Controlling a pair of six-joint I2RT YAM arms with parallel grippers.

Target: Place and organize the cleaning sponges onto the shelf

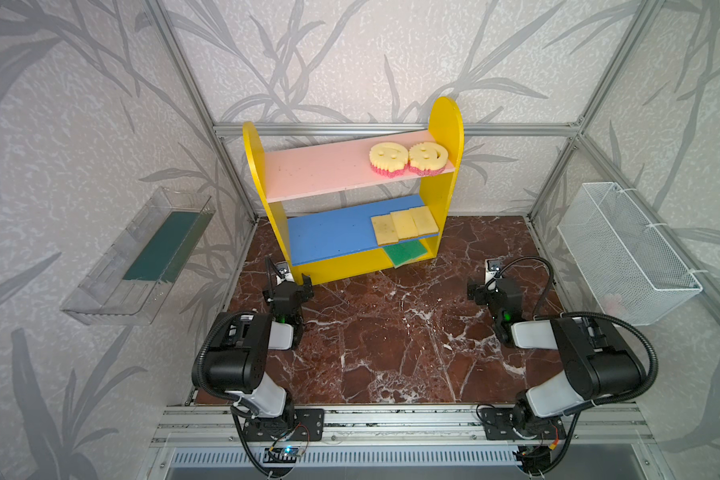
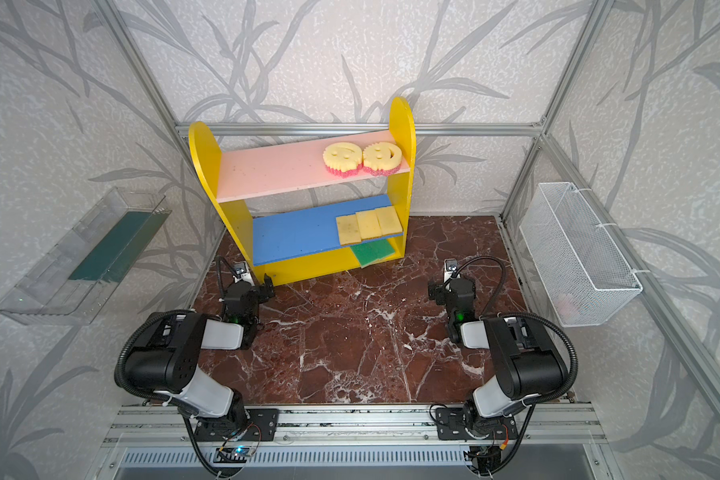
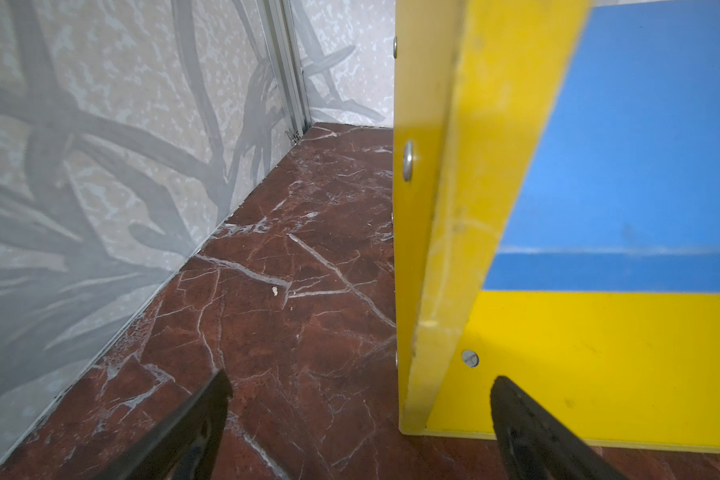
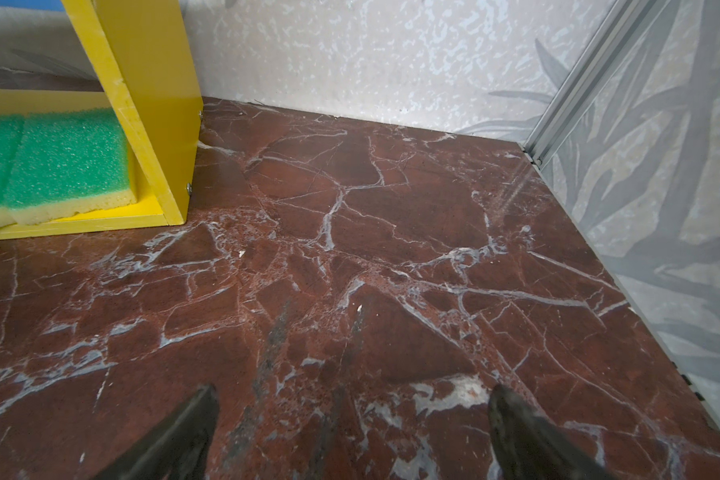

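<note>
**Sponges set out on a small shelf, both robot grippers empty**

A small shelf [image 1: 445, 124] with yellow round-topped sides stands at the back of a dark red marble tabletop [image 1: 391, 332], in the upper middle of both top views.

At the right end of its pink top board, two round smiley sponges [image 1: 388, 156] lie face up, side by side and touching. On the blue middle board below, also at the right end, three pale yellow sponges [image 1: 405, 224] sit in a tight row. On the yellow base, two green-topped sponges [image 4: 71, 158] lie side by side. The right wrist view shows them at the upper left of its frame, the nearer one close to the shelf's side panel.

The left gripper [image 3: 360, 378] sits low, just in front of the shelf's lower left corner. Its jaws are wide apart with nothing between them.

The right gripper [image 4: 354, 388] hangs over bare marble, below and to the right of the shelf in both top views. Its jaws are also spread wide and empty.

A clear plastic tray [image 1: 138, 257] hangs on the wall at the left of the frame. A white wire basket [image 1: 628, 253] hangs at the right.
</note>
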